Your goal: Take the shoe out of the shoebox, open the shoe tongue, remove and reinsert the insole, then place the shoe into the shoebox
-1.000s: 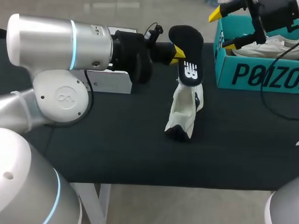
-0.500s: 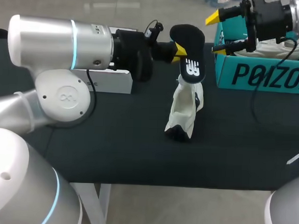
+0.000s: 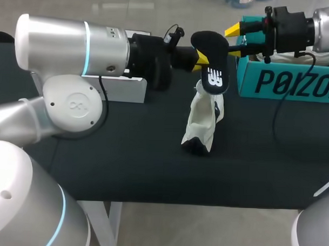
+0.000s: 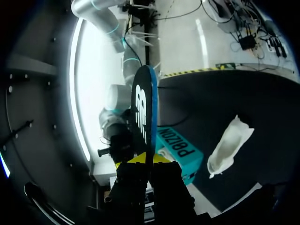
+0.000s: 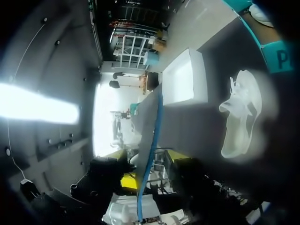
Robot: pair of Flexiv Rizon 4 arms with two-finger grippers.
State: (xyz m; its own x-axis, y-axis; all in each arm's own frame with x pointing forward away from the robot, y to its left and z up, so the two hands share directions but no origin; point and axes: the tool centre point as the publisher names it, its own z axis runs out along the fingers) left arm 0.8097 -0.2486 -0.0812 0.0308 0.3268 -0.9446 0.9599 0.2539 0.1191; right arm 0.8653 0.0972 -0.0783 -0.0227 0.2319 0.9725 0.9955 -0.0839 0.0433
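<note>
- Left hand [image 3: 196,58] is pinched on the lower part of the insole [image 3: 211,60]. In the left wrist view, the insole [image 4: 143,108] is seen rising edge-on from between the yellow tips of the hand [image 4: 143,161].
- Insole is held in the air, roughly upright, black face with a white logo turned to the head camera, blue edge noted. It is held above the shoe [image 3: 203,121]; contact between the two cannot be told.
- Right hand [image 3: 236,40] is spread, with one yellow tip on each side of the insole's upper end. In the right wrist view, the insole [image 5: 149,136] is seen between the fingers of the hand [image 5: 150,171]; contact is not confirmed.
- Shoe, white with a dark end, is lying on the black table [image 3: 260,159] near its middle, outside the shoebox [image 3: 287,81].
- Shoebox, teal, is set at the table's far right, under the right arm.
- White box [image 3: 119,90] is set at the far side, behind the left arm.
</note>
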